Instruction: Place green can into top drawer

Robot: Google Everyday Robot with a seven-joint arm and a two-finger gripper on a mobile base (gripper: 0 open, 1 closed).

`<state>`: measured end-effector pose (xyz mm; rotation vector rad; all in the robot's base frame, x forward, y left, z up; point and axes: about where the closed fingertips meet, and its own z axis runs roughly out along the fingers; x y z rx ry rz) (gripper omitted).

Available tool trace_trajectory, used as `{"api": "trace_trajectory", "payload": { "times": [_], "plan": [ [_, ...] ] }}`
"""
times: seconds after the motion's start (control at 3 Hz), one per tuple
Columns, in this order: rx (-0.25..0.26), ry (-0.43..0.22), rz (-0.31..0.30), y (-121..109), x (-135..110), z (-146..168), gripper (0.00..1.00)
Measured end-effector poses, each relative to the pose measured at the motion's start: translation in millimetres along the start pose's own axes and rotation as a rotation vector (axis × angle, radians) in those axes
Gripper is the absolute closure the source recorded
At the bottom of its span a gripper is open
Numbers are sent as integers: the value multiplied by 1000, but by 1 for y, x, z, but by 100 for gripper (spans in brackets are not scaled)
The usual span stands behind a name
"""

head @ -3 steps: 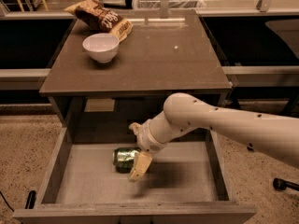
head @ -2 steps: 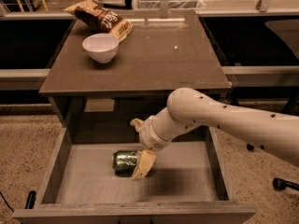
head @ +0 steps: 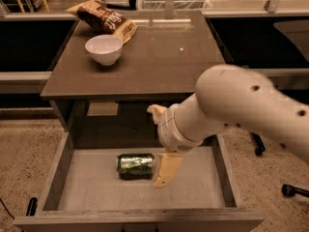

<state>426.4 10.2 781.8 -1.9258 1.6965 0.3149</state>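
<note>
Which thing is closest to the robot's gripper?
The green can, lying in the drawer beside the gripper; the bowl and bag sit up on the table.

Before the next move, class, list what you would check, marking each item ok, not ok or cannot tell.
1. Drawer pulled open: ok.
2. Can inside the drawer: ok, it lies on its side on the bottom.
3. Gripper free of the can: ok; it sits low in the drawer, right beside the can's right end.
4. Can at rest, not rolling: cannot tell.
5. Bowl and bag away from the drawer: ok, both on the table.
</note>
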Motion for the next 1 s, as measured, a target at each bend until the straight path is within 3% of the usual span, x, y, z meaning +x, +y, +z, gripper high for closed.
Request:
{"api": "trace_trajectory", "payload": {
  "times": [0.33, 0.67, 1.0],
  "plan": [
    [59, 90, 35, 3, 31, -97, 0],
    [72, 43, 107, 15, 90, -160, 0],
    [53, 27, 48, 19, 95, -162, 0]
  ]
}}
